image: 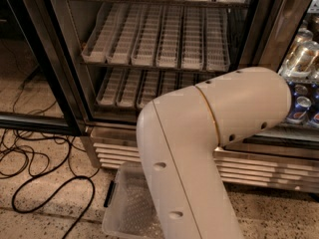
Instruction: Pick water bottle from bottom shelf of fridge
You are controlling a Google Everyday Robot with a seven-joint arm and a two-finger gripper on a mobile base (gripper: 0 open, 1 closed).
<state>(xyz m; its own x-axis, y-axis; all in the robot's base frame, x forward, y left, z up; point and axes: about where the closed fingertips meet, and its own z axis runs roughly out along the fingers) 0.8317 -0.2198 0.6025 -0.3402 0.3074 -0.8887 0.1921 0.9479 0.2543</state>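
Observation:
The fridge [112,151] stands open in front, with its louvered steel base grille low down. The bottom shelf [127,86] holds white slotted lane trays, and the lanes that show are empty. My cream arm [209,138] fills the middle and right and hides the shelf's right part. No water bottle shows on the bottom shelf. Gold-and-silver cans stand in the right compartment, above silver-and-blue cans [299,108]. The gripper is out of view.
The black-framed glass door [42,63] stands open at the left. A second row of white lane trays [164,36] sits on the shelf above. A clear plastic bin [127,205] lies on the floor by the grille. Black cables [45,183] loop over the speckled floor at the left.

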